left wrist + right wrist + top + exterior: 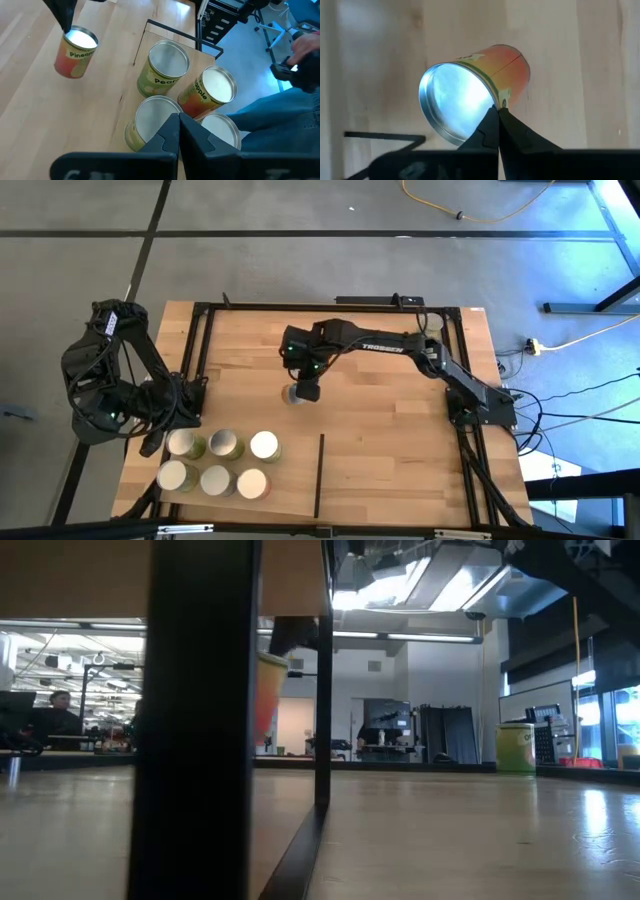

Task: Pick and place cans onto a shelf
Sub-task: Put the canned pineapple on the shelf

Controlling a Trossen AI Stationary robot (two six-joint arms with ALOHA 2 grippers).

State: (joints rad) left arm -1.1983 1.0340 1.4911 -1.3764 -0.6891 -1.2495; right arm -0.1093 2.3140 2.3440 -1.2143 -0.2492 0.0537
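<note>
Right hand [303, 392] pinched shut on orange can's [485, 85] rim, mid-desk | left hand [179, 131] shut, empty, over six cans [218, 462] near-left | risk: your thin rim grip slips, can drops.

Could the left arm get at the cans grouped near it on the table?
Probably yes. The left gripper, shut and empty, hovers right above the cluster of cans, nothing between them. It would need to open first.

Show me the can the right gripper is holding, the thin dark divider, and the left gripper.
Held can [470, 95]: right wrist view, on its shiny end.
Divider [319, 475]: high view, mid-length of the strip.
Left gripper [178, 120]: left wrist view, between the shut fingertips.
</note>
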